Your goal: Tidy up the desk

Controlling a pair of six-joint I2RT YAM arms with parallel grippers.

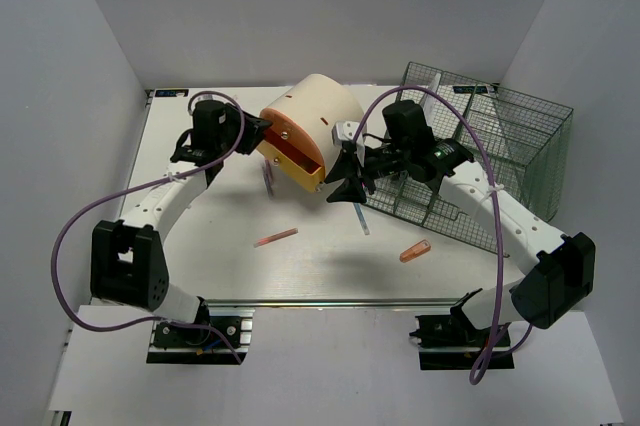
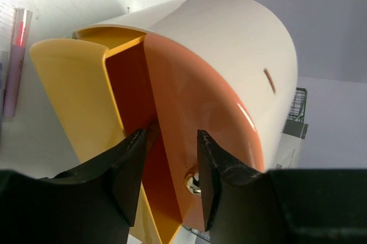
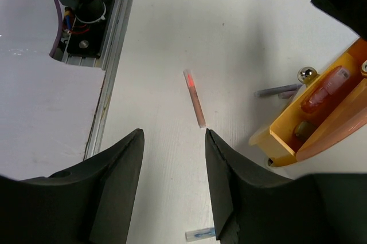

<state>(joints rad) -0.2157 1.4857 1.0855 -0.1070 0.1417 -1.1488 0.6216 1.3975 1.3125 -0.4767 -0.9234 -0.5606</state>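
Clutter across the desk (image 1: 330,271), a broad flat white tabletop filling the floor of the top view, with a silver aluminium rail (image 1: 330,303) along its near edge. Toward the far middle, a cream cylinder container (image 1: 315,111), smooth and glossy, tipped over, orange end (image 2: 229,118) toward the arms. A yellow drawer (image 1: 305,168) stands pulled out of that end. Inside the drawer, seen from the right wrist, a translucent orange tube (image 3: 324,92) and a darker piece too dim to name. Just beside it, a small shiny metal knob (image 3: 307,75). Far right, a dark green wire-mesh basket (image 1: 500,146), boxy and open-grid, with the right arm reaching across its front.

Loose on the white surface:
- a slim pinkish pen (image 1: 276,238) near the middle
- an orange stub (image 1: 415,251) further right
- a thin clear pen (image 1: 362,218) between those two
- a purple pen (image 1: 268,176) just beside the drawer

Left gripper (image 2: 171,135): black ridged fingers apart, hovering above the open drawer by the orange end. Both fingers outside the drawer opening. Shows a gap between the fingers, so not clamped.

Right gripper (image 3: 173,135): matte black fingers spread, nothing between them. Hangs above bare desk near the drawer's corner, with the pinkish pen lying further off in line with the gap.
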